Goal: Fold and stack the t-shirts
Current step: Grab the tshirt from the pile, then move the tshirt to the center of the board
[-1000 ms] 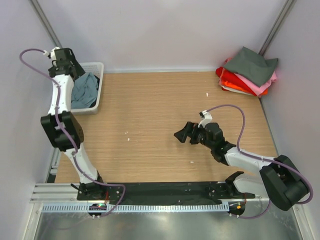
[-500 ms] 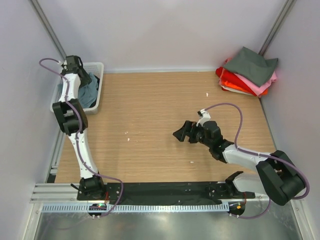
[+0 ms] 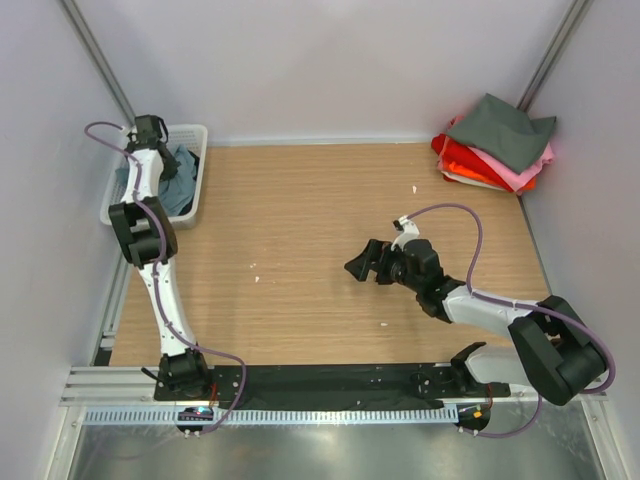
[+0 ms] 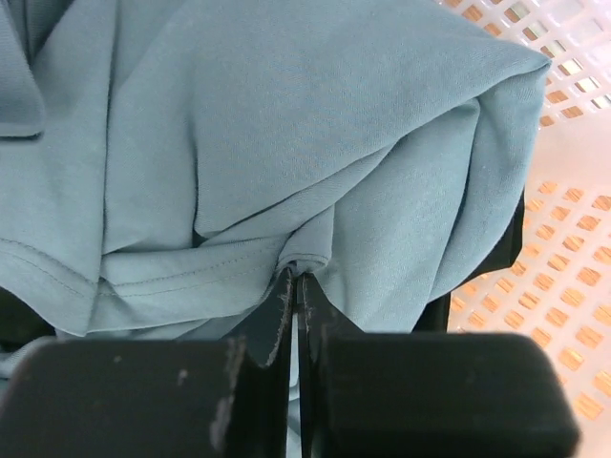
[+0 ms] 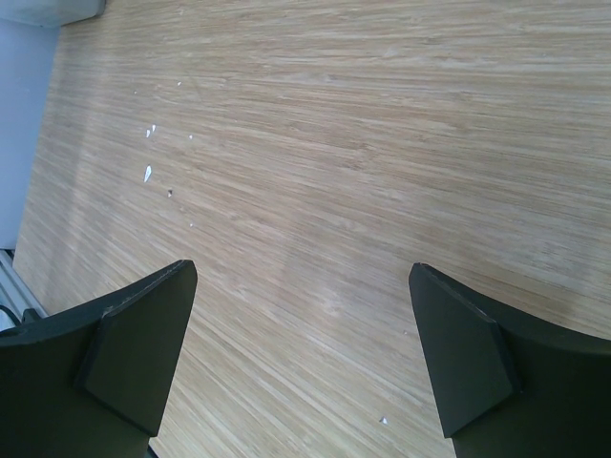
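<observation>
A dusty blue-grey t-shirt (image 3: 181, 190) (image 4: 286, 143) lies crumpled in the white lattice basket (image 3: 201, 150) at the far left corner. My left gripper (image 3: 167, 163) (image 4: 294, 277) reaches down into the basket and is shut on a small fold of that shirt, pinched at the fingertips. At the far right corner is a pile of t-shirts (image 3: 495, 150): a dark grey one (image 3: 502, 125) on top, with pink (image 3: 527, 175) and red (image 3: 462, 157) beneath. My right gripper (image 3: 360, 264) (image 5: 304, 272) hovers over the bare wood at mid-table, open, with nothing between its fingers.
The basket wall (image 4: 563, 277) stands close on the right of the left gripper. Small white specks (image 5: 148, 174) dot the wooden tabletop (image 3: 300, 210). Grey walls close in the table on the left, back and right.
My left arm has swung over the basket and down onto the blue-grey t-shirt, and its jaws have shut on the cloth. The right arm has barely moved.
</observation>
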Tool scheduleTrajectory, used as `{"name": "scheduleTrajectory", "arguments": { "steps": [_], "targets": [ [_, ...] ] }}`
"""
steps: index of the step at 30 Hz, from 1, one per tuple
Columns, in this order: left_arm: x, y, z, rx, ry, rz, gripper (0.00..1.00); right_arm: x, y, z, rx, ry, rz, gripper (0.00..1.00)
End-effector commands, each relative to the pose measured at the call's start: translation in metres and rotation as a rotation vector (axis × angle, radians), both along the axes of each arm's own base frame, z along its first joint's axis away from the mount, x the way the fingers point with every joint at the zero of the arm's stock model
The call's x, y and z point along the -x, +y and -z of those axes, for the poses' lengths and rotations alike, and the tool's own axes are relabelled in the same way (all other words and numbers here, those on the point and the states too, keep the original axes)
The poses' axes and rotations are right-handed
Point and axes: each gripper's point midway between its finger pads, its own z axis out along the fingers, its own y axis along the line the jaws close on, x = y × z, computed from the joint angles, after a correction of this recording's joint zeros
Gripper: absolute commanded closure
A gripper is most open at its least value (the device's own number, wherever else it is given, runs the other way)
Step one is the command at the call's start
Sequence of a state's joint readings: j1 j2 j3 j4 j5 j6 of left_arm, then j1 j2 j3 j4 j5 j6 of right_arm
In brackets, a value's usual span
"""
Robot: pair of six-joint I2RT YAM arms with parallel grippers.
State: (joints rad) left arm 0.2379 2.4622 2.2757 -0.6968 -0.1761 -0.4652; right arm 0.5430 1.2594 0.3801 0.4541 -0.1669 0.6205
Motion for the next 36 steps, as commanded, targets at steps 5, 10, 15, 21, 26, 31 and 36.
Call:
{"name": "scheduleTrajectory", "arguments": {
  "steps": [5,10,15,21,26,31,36],
  "targets": [
    [-0.014,-0.005,-0.103,-0.015,-0.218,0.040,1.00,-0.014,0.006,-0.022,-0.028,-0.065,0.009,0.00],
    [0.007,-0.039,-0.234,-0.010,-0.451,0.081,1.00,-0.014,0.006,-0.022,-0.029,-0.066,0.013,0.00],
    [0.052,-0.101,-0.376,-0.037,-0.729,0.192,1.00,-0.013,0.005,-0.023,-0.030,-0.071,0.015,0.00],
    [0.152,-0.152,-0.514,-0.025,-1.045,0.296,1.00,-0.012,0.003,-0.027,-0.037,-0.084,0.021,0.00],
    [0.201,-0.188,-0.541,0.065,-1.130,0.466,1.00,-0.010,-0.006,-0.033,-0.052,-0.120,0.060,0.00],
    [0.218,-0.232,-0.507,0.276,-1.053,0.654,1.00,-0.007,-0.022,-0.046,-0.078,-0.169,0.135,0.00],
    [0.231,-0.252,-0.379,0.487,-0.692,0.645,0.43,-0.005,-0.054,-0.077,-0.035,-0.237,0.267,0.00]
  ]
}}
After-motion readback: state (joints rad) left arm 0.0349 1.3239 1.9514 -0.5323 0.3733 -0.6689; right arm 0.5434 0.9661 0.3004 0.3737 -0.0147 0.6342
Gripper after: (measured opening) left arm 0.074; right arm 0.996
